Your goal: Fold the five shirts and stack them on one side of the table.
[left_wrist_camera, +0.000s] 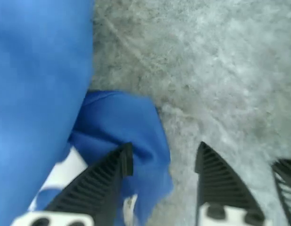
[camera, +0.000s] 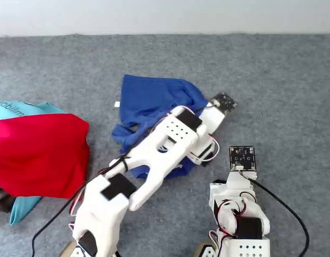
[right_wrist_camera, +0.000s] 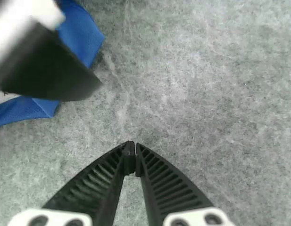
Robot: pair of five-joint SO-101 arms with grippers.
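- On the counter (camera: pixel 293 69), centre, the blue shirt (camera: pixel 154 99) lies rumpled; left jaws gape over its edge.
- Right jaws closed, empty, nearby.
- Red shirt (camera: pixel 41 152) atop teal shirt (camera: pixel 31 110) at one side; most folding seemingly remains.

Grey table (camera: pixel 282 69), blue shirt (camera: pixel 148 99) partly beneath the left claw (left_wrist_camera: pixel 165 155), red shirt (camera: pixel 39 152) over teal shirt (camera: pixel 20 110) well apart.

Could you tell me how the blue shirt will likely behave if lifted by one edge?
It will probably hang floppy: the blue shirt lies crumpled in soft folds. It looks like thin cloth, so it is likely light. Pushed, it would probably bunch rather than slide, since the grey table looks felt-like.
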